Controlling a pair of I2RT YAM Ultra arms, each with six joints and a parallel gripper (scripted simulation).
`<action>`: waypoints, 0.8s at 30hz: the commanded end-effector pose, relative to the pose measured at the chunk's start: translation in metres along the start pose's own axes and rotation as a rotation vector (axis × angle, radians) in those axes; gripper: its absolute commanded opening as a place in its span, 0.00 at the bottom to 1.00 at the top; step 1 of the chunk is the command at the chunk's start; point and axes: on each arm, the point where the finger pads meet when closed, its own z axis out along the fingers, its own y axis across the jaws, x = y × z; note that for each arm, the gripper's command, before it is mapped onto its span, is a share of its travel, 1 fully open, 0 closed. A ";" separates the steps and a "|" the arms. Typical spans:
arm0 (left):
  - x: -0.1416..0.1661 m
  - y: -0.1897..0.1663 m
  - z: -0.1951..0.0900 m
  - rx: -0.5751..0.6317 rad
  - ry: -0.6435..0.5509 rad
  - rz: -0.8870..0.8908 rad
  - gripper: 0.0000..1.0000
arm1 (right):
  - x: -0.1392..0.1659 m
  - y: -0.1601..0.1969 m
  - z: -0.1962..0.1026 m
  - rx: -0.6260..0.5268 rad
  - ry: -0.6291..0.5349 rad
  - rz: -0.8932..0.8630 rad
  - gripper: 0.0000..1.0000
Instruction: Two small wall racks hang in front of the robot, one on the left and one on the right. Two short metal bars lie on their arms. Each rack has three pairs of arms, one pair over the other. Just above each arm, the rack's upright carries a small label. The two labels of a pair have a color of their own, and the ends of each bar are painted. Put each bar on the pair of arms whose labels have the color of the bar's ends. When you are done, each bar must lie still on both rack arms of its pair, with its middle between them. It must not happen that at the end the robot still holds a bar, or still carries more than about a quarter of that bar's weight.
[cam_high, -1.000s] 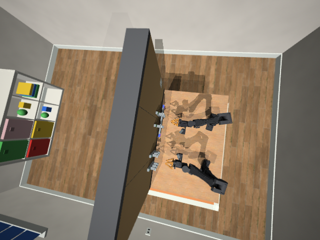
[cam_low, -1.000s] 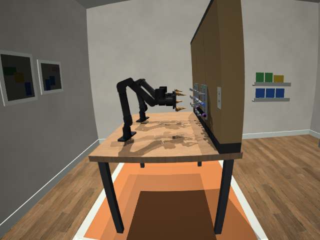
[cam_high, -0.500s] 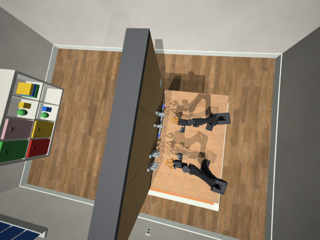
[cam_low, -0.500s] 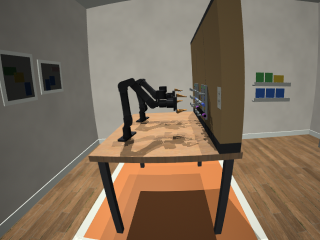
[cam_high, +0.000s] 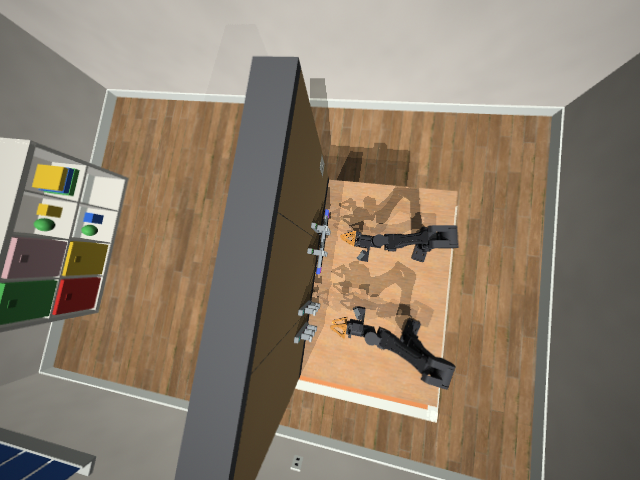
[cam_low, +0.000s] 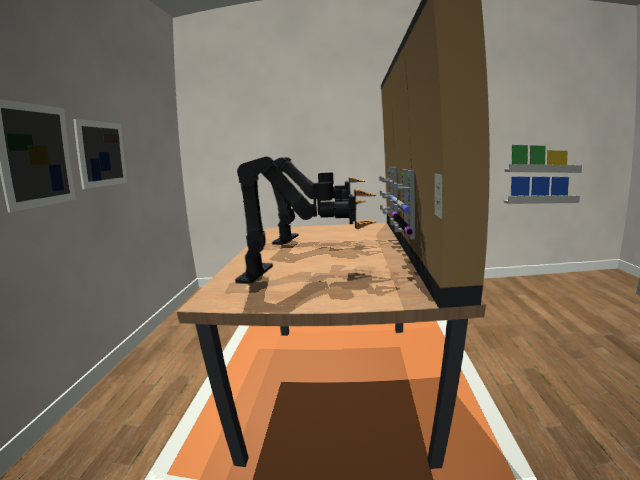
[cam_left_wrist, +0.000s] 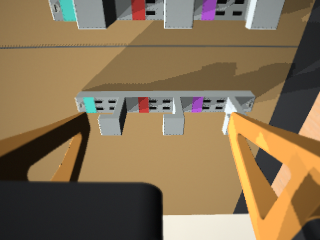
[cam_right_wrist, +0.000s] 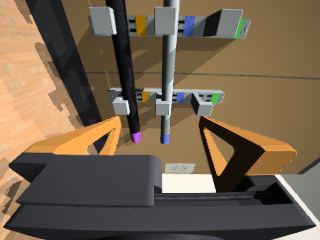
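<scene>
The left rack (cam_left_wrist: 165, 94) (cam_high: 310, 309) carries no bar; its labels run teal, red and purple from top to bottom. The right rack (cam_right_wrist: 102, 21) (cam_high: 321, 227) has green, blue and orange labels from top to bottom. A grey bar with blue ends (cam_right_wrist: 169, 60) (cam_low: 400, 204) lies on its middle, blue-labelled arms. A dark bar with purple ends (cam_right_wrist: 127, 65) (cam_low: 408, 230) lies on its lowest, orange-labelled arms. My left gripper (cam_left_wrist: 159, 120) (cam_high: 333, 326) is open in front of the left rack. My right gripper (cam_right_wrist: 159, 120) (cam_high: 343, 237) is open in front of the right rack, touching neither bar.
Both racks hang on a tall brown wall panel (cam_low: 460, 129) at the back of the wooden table (cam_low: 310, 304). A small wall outlet (cam_low: 438, 195) (cam_right_wrist: 180, 168) sits on the panel beside the right rack. Free space separates both grippers from the racks.
</scene>
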 end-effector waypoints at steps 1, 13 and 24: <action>0.005 0.000 0.001 -0.008 0.014 -0.004 1.00 | 0.006 0.000 0.001 0.018 -0.008 0.010 1.00; 0.005 0.000 0.001 -0.008 0.014 -0.004 1.00 | 0.020 0.011 0.006 0.018 -0.008 0.010 1.00; 0.005 0.000 0.001 -0.008 0.014 -0.004 1.00 | 0.033 0.020 0.011 0.018 -0.008 0.010 1.00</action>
